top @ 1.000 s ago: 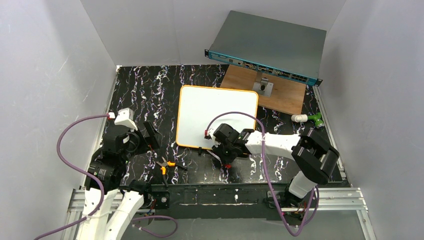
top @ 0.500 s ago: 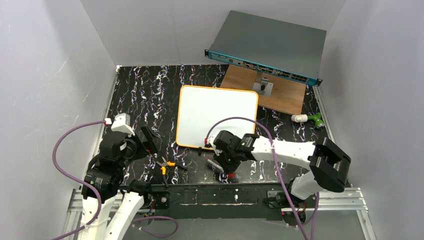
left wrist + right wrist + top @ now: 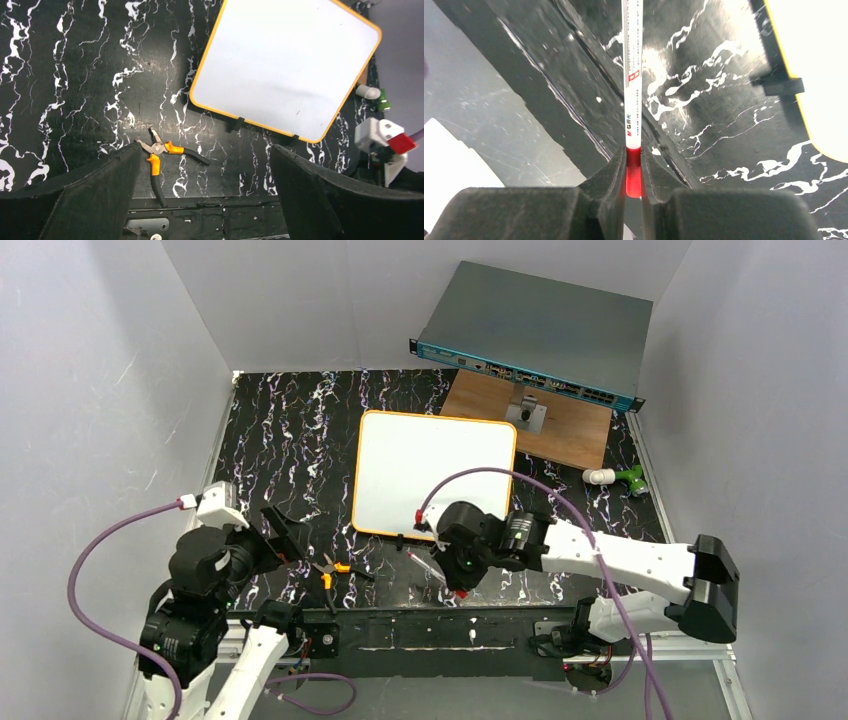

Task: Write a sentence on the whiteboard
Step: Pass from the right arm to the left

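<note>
On the counter (image 3: 290,430) the whiteboard (image 3: 430,465) lies flat at centre, blank, no sentence yet. My right hand (image 3: 634,160), just near of its near edge, pinches the marker (image 3: 631,75) by the red end only, so the barrel could pivot or slip w/ writing pressure. My left hand (image 3: 272,540) is wide open at near-left, holding nothing.

Soft bright light comes from above. The whiteboard (image 3: 285,65) glows very white. A shiny spot sits on the tabletop (image 3: 659,57).

The whiteboard (image 3: 420,455) lies flat, orange-rimmed, its face plain white. It sits slightly skewed, just nearer than the grey rack box (image 3: 545,325).
</note>
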You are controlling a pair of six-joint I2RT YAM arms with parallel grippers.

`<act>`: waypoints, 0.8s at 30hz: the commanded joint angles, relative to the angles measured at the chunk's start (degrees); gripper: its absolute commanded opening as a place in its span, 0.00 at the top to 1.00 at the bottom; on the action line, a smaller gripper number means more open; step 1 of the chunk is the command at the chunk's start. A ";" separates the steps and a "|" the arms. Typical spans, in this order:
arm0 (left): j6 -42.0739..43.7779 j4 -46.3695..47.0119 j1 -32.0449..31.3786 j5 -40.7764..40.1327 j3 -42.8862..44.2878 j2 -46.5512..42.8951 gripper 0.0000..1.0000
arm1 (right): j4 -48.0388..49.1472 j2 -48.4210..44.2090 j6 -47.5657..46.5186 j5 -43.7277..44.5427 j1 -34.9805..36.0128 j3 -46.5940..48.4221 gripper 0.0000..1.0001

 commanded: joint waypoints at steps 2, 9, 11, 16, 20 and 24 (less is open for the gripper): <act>-0.81 -0.79 -0.17 1.49 5.08 0.99 0.01 | -1.76 -3.91 3.29 6.51 0.25 9.08 0.86; -2.88 6.66 -0.21 14.08 8.43 2.89 0.04 | -1.52 -3.22 9.63 9.97 -0.20 21.66 0.91; -5.05 10.37 -0.20 18.44 8.75 3.75 0.04 | -2.73 -2.69 13.27 11.77 -1.09 26.01 0.97; -12.08 23.28 -0.16 26.41 8.68 6.30 0.11 | -2.35 -1.58 19.88 10.78 -3.61 35.12 0.99; -15.52 30.69 -0.18 30.02 10.30 9.98 0.16 | -0.65 -0.32 23.58 6.40 -5.70 39.58 0.99; -16.95 36.32 -0.21 31.39 10.64 12.75 0.20 | 2.80 -0.98 27.35 3.57 -6.63 40.38 0.99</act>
